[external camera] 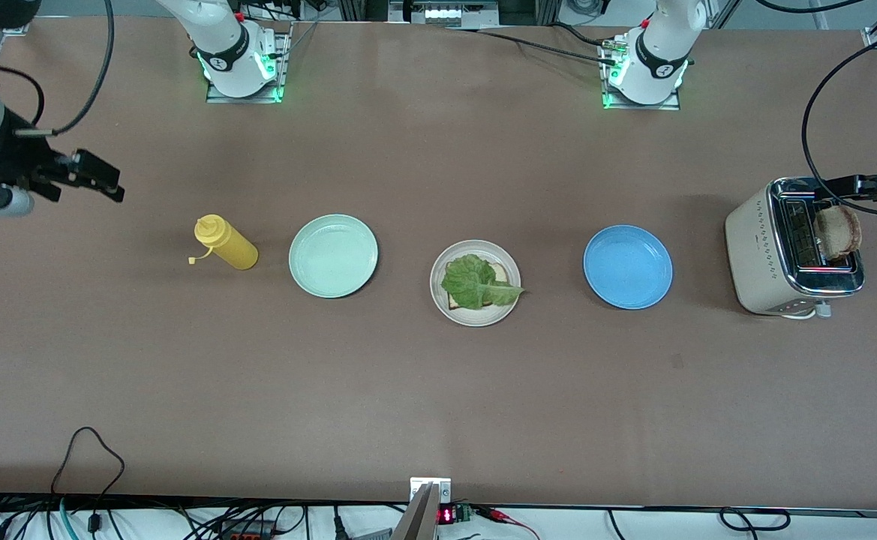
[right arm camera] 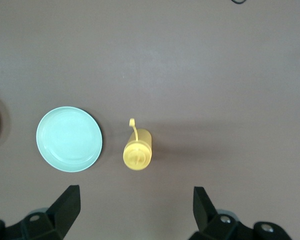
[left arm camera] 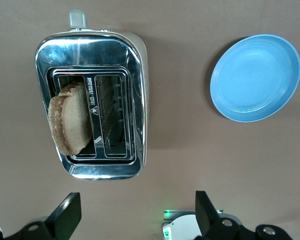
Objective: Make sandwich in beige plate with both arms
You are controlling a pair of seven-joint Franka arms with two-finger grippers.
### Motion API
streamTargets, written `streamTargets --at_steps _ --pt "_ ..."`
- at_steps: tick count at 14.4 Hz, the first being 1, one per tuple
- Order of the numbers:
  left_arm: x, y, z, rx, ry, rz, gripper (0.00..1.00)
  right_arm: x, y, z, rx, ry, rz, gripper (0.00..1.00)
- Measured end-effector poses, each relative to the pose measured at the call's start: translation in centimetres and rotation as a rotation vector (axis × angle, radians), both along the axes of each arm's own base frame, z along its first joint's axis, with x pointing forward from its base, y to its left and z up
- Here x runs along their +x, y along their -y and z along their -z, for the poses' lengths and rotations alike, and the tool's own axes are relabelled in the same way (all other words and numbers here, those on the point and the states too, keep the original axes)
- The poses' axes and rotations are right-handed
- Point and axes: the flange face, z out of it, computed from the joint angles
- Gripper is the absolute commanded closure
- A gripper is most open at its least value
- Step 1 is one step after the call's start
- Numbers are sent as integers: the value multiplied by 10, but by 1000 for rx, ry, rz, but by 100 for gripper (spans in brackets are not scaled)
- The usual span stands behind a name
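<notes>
The table (external camera: 438,390) stretches wide, everything laid out in one row along its middle — a tidy line both arms can reach into. Biggest item: the toaster (external camera: 791,251) at the left arm's end, one toast slice (external camera: 837,234) standing up out of a slot, probably the top slice still needed. Next, three plates: the blue plate (external camera: 628,267), bare, beside the toaster; the beige plate (external camera: 476,283) in the centre, carrying a toast slice with a ruffled lettuce leaf (external camera: 477,283) laid over it — so the sandwich looks half built; then the mint-green plate (external camera: 333,256), bare too. Smallest, the yellow squeeze bottle (external camera: 226,243) stands toward the right arm's end, cap tab flipped out. Now the arms. The left gripper (left arm camera: 135,220) hangs over the toaster, pointing down at a tilt, fingers spread wide with nothing between them — well placed, I'd say, to drop onto that slice. The right gripper (right arm camera: 135,215) moves over the bare table near the bottle at its own end, also facing down, jaws wide and empty.
</notes>
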Motion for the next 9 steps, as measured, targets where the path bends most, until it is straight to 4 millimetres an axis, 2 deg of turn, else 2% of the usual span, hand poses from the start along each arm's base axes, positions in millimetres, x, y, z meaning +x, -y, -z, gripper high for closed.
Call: streamTargets --at_steps 3,5,9 --pt "5 -6 17 48 39 64 0 -13 -2 -7 -2 8 0 0" --pt "7 -13 28 76 62 89 0 -13 -2 -7 -2 11 -1 0" --pt "2 -32 35 92 63 74 0 -11 1 -10 -4 23 5 0"
